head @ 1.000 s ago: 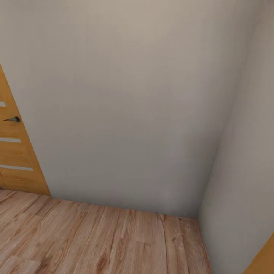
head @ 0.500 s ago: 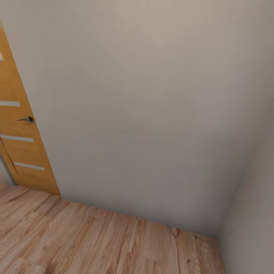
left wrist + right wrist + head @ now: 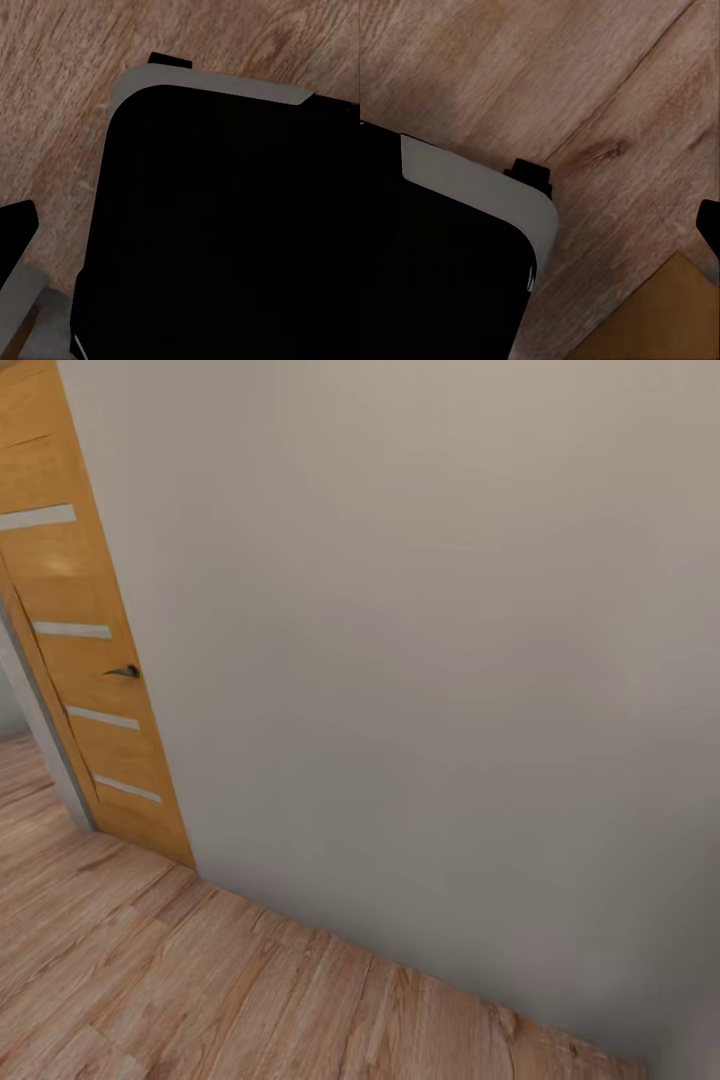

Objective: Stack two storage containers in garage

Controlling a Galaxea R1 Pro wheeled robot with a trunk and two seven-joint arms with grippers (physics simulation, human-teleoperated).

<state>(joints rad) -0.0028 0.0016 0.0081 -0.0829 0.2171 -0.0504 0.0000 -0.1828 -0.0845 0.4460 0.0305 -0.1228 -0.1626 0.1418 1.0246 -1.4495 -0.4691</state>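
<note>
Where the light wood-plank floor (image 3: 150, 980) meets the plain off-white wall (image 3: 420, 660), an orange wooden door (image 3: 90, 650) stands; neither claw's state can be told

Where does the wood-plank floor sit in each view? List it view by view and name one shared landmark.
Head view: the wood-plank floor covers the lower part, below the off-white wall and the wooden door.
Left wrist view: the floor borders a black, grey-rimmed body.
Right wrist view: the floor lies beyond a similar black body.
Shared landmark: the light plank grain itself.
</note>
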